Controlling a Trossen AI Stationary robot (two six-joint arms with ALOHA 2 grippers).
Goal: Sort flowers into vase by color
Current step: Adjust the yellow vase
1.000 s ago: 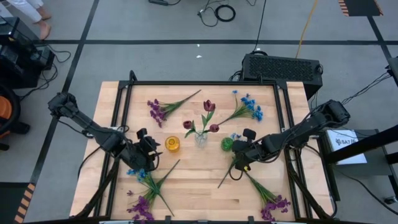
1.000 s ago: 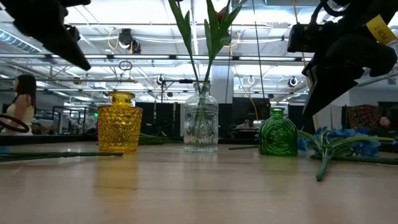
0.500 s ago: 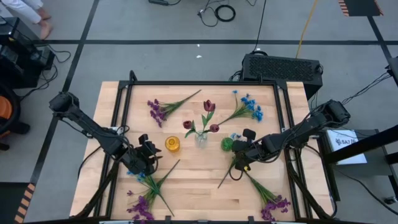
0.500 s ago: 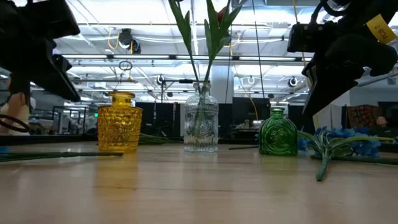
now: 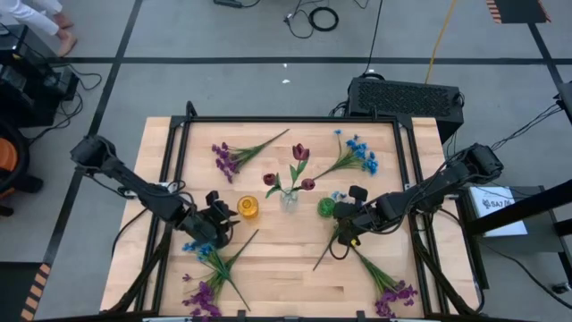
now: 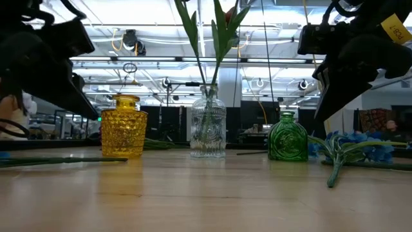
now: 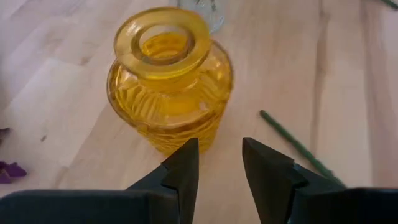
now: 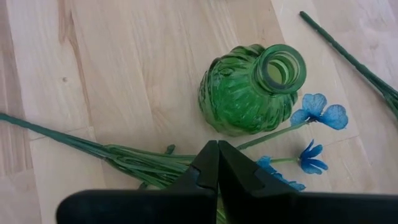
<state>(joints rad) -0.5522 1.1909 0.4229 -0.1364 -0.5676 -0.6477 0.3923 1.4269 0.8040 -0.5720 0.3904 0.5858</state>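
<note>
**Inspector A:** Dark fingers on the left hand (image 7: 217, 165) are standing slightly apart with nothing between them; it is hovering just short of the yellow vase (image 7: 169, 78), which is sitting upright on the wooden surface (image 5: 286, 259). A bare green stem (image 7: 297, 146) is lying on the wood just beside that hand.

**Inspector B:** And the right hand (image 8: 217, 163)?

**Inspector A:** Its fingers are pressing together, pinching nothing that I can make out. It is hanging low beside the green vase (image 8: 252, 88), with the blue flower sprig (image 8: 314, 134) lying under and beside it, blossoms touching the vase's base.

**Inspector B:** Where are the remaining flowers lying?

**Inspector A:** The dark red flowers (image 5: 299, 165) are standing in the clear vase (image 5: 289, 199), between the yellow and green ones. A purple sprig (image 5: 234, 156) and a second blue sprig (image 5: 356, 154) are lying along the far edge. Near the left hand, a blue-and-purple bunch (image 5: 207, 277) is resting by the front edge, and another purple sprig (image 5: 391, 291) is lying at the front right.
</note>
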